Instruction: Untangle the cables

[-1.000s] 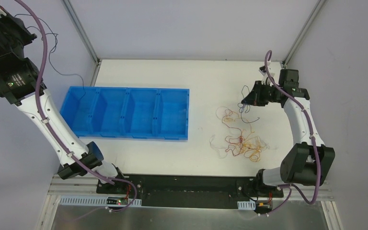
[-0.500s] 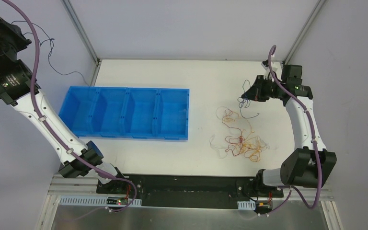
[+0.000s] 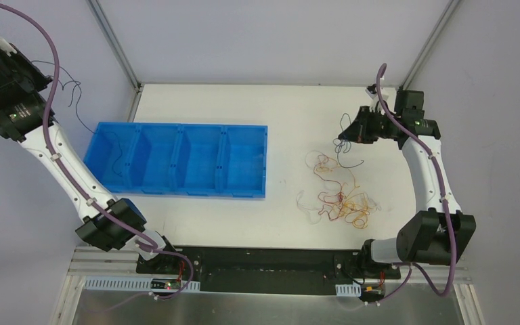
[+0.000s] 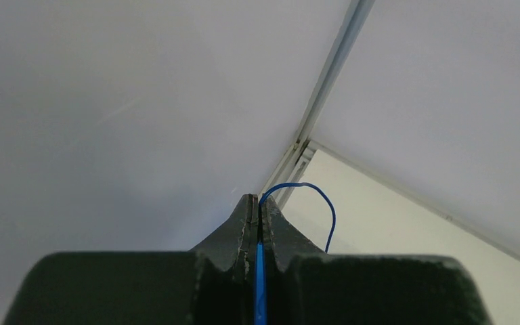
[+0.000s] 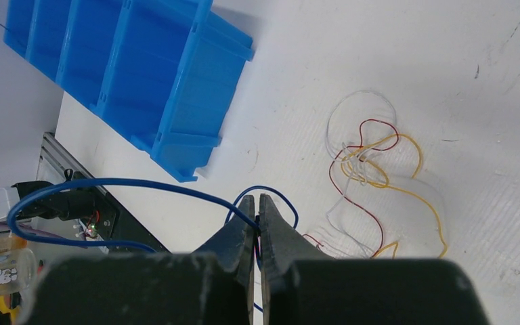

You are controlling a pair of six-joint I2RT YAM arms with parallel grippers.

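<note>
A loose tangle of thin red, orange, yellow and white cables (image 3: 338,196) lies on the white table right of centre; it also shows in the right wrist view (image 5: 369,162). My left gripper (image 3: 39,70) is raised high at the far left, shut on a thin dark blue cable (image 4: 258,271). That cable (image 3: 81,122) trails down into the leftmost compartment of the blue bin (image 3: 176,160). My right gripper (image 3: 342,139) hangs above the table behind the tangle. It is shut (image 5: 257,215) on another blue cable (image 5: 128,184), which dangles in loops (image 3: 339,152) to the table.
The blue bin with several compartments (image 5: 128,61) lies left of centre. Metal frame posts (image 3: 115,47) stand at the back corners, with grey walls on both sides. The black base rail (image 3: 264,271) runs along the near edge.
My left arm has swung down and towards the near edge, and its cable now hangs into the bin's left compartment. My right gripper has risen slightly with its blue cable.
</note>
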